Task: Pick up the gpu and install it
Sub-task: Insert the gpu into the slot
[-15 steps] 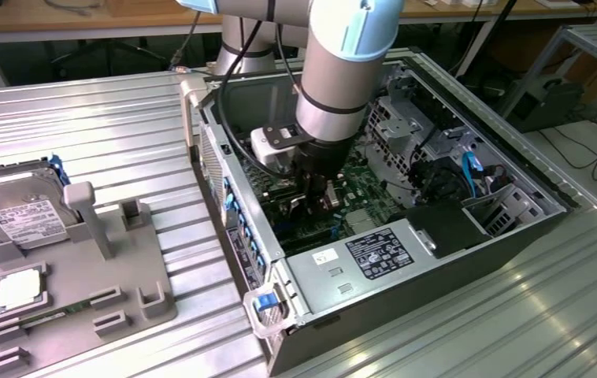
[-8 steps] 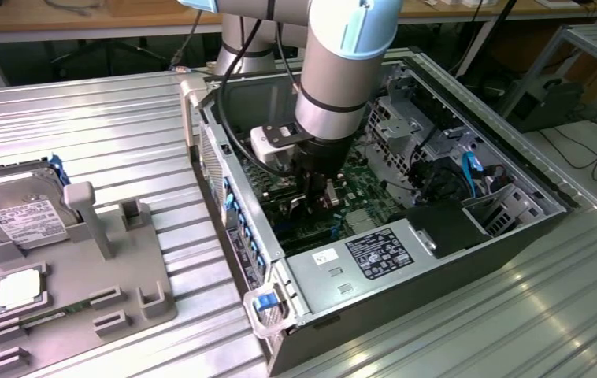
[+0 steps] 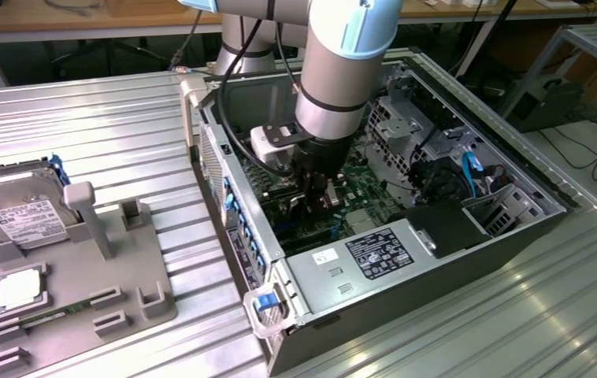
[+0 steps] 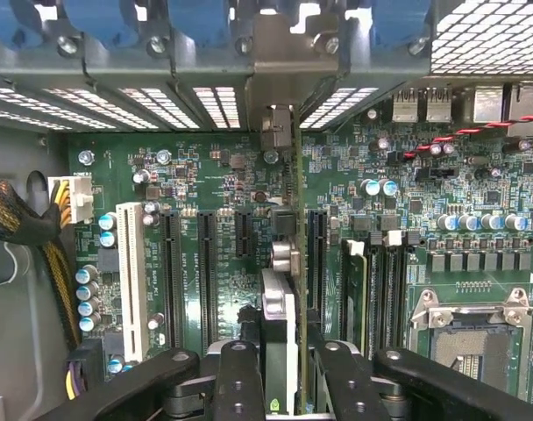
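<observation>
here, tool (image 4: pixel 281 386) partly closed around upright gpu (image 4: pixel 288 263) over motherboard (image 4: pixel 205 175)

Labels on the silver hard drive (image 3: pixel 12 213) and grey power supply box (image 3: pixel 380 250), print unreadable.

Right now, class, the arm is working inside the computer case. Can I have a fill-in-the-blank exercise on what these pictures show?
1. The gripper holds the gpu edge-on above the green ____.
2. The hard drive leans in the grey holder on the exterior view's ____ side.
3. The open computer case lies on a ____ metal table.
4. The slot latches along the case wall are coloured ____.

Missing words: motherboard; left; ribbed; blue
</observation>
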`<state>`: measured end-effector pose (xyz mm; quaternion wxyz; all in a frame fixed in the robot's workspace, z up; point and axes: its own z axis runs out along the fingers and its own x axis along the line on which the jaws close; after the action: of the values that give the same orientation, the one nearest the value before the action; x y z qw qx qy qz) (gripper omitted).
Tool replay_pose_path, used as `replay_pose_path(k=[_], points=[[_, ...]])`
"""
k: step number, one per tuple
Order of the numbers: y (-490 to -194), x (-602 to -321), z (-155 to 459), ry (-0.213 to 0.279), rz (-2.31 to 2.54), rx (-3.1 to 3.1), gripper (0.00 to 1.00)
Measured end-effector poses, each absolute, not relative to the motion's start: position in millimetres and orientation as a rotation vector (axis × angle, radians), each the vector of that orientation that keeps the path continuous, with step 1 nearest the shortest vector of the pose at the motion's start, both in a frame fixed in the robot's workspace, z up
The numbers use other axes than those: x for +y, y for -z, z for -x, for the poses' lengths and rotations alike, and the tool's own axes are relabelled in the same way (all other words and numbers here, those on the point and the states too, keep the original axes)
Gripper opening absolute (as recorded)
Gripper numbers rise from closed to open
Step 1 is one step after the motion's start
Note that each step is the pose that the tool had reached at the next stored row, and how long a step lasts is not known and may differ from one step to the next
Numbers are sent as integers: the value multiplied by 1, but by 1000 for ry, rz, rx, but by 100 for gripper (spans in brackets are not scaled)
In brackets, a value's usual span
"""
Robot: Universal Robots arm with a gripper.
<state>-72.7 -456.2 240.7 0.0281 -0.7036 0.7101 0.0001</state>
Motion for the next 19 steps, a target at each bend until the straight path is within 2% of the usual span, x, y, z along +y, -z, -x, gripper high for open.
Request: replay_pose_path(k=[19], points=[[-233, -456, 73, -5, 2169, 2190, 28]])
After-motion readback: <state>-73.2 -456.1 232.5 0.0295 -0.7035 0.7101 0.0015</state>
